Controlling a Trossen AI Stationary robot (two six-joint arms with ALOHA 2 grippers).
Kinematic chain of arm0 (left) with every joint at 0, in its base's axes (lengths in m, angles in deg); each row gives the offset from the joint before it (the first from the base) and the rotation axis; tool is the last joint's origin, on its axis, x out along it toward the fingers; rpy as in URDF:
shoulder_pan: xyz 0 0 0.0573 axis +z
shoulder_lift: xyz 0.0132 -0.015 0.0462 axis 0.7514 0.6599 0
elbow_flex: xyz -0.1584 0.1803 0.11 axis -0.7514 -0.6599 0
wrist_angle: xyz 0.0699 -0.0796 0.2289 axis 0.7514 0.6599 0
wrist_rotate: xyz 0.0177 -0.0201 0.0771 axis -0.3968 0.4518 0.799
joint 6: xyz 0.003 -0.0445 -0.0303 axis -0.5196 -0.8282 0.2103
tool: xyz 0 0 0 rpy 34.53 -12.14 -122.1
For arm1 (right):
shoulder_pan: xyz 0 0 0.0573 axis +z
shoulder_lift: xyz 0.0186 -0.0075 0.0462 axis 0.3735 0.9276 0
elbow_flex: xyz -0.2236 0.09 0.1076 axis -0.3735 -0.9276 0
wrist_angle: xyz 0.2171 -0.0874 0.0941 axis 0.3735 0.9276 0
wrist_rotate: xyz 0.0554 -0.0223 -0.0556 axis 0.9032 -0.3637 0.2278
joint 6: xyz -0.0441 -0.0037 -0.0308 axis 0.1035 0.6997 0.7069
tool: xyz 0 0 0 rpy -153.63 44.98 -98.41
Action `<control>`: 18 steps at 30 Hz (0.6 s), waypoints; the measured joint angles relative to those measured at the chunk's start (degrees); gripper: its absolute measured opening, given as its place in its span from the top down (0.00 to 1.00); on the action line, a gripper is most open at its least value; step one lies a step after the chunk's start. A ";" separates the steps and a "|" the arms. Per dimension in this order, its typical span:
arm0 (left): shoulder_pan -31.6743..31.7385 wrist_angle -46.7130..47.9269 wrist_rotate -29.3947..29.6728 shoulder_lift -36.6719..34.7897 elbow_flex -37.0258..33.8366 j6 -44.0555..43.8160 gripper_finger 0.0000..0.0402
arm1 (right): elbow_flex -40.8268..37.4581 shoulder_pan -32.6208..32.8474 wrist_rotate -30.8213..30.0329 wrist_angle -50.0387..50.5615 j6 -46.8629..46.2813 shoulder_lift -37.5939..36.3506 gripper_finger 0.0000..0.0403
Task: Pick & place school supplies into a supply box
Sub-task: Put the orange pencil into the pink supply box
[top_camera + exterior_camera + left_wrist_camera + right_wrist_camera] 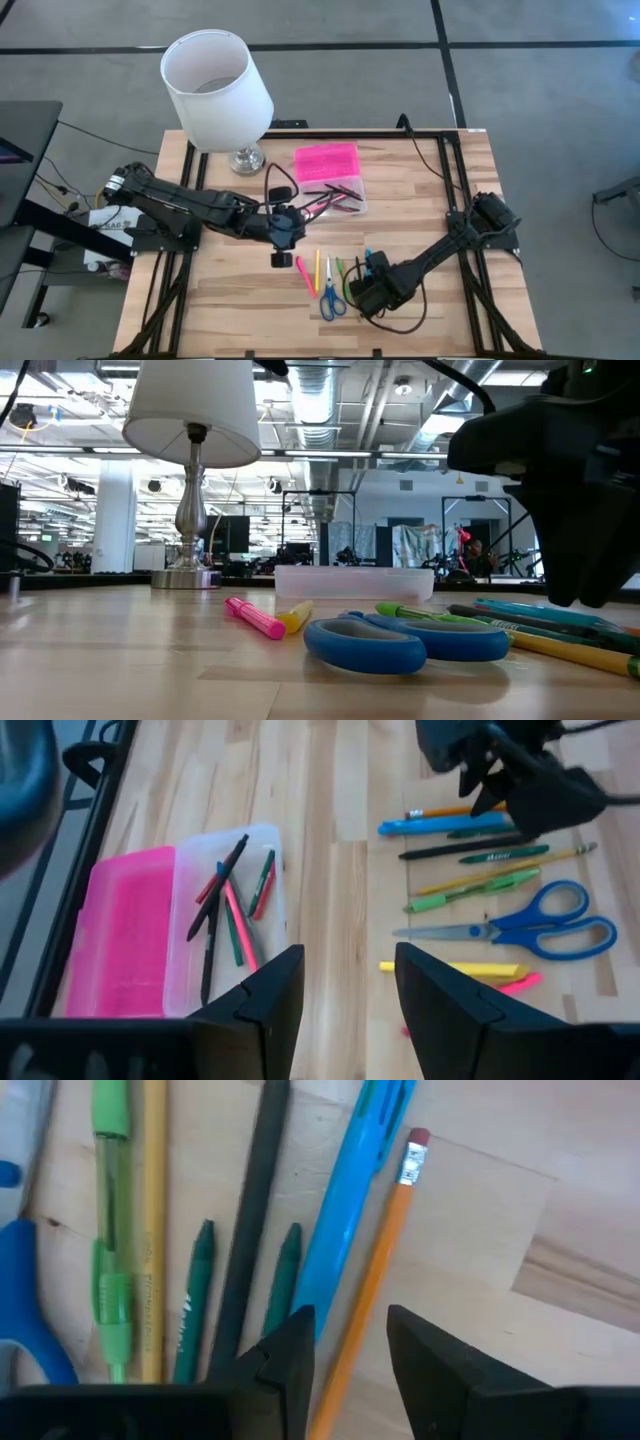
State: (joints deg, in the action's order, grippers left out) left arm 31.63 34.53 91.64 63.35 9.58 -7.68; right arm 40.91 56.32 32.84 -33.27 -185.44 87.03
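Right end effector (345,1342) open, low over orange pencil (372,1280)

Worktop (420,190): pale wood planks, dark frame rails.
Lamp (245,158): white shade, metal base at the far edge.
Supply box (338,195): clear base holding pens, pink lid open.
Loose supplies: scissors (331,298), pink marker (304,274), yellow marker (317,270), green pens (342,272).

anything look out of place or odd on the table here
Only the table lamp with its white shade: it stands at the back beside the supply box, not a school supply. The pens and scissors lie orderly, nothing spilled or damaged.
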 joint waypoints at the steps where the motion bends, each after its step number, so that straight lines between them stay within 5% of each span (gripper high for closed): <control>1: -0.06 0.45 -0.01 0.00 0.00 0.00 0.62 | 0.00 -0.02 0.00 -0.37 -0.02 0.00 0.70; 18: -0.14 0.91 -0.28 0.02 0.00 0.02 0.62 | -0.58 0.01 1.92 -0.01 -0.02 -0.04 0.70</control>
State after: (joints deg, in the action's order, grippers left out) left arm 31.50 35.45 91.36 63.37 9.58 -7.66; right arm 40.33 56.32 34.76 -33.28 -185.46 86.99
